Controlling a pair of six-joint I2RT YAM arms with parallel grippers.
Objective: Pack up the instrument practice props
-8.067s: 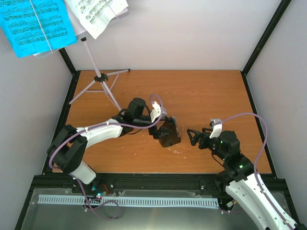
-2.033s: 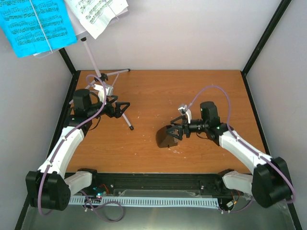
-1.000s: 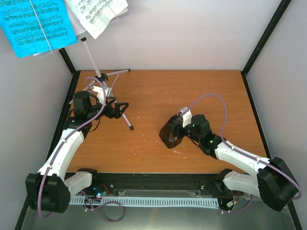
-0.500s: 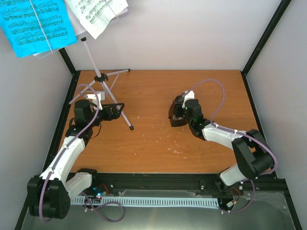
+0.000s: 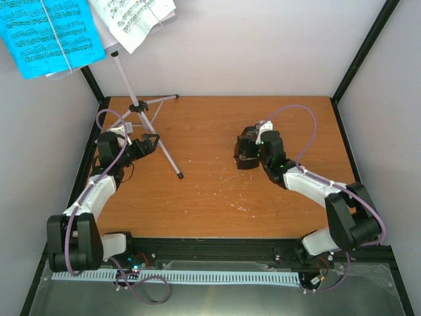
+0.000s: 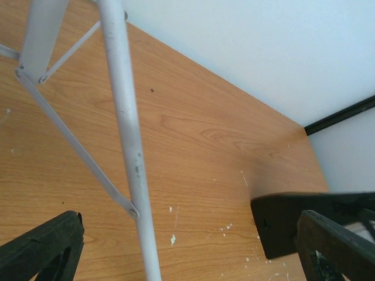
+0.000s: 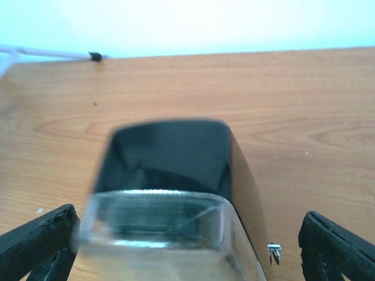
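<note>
Tabletop [image 5: 217, 197]: bare wood, scuffed white. Right pincer [image 5: 248, 146], just as wide a second ago, still stands apart and clear of the metronome [image 7: 170, 158], which sits far of centre, moved from mid-table. Left pincer [image 5: 150, 141], apart, straddles a music stand [image 5: 141, 112] leg, far left. Music sheets [image 5: 49, 33] remain mounted. Judgement: metronome released, nothing packed. White walls behind.
</note>
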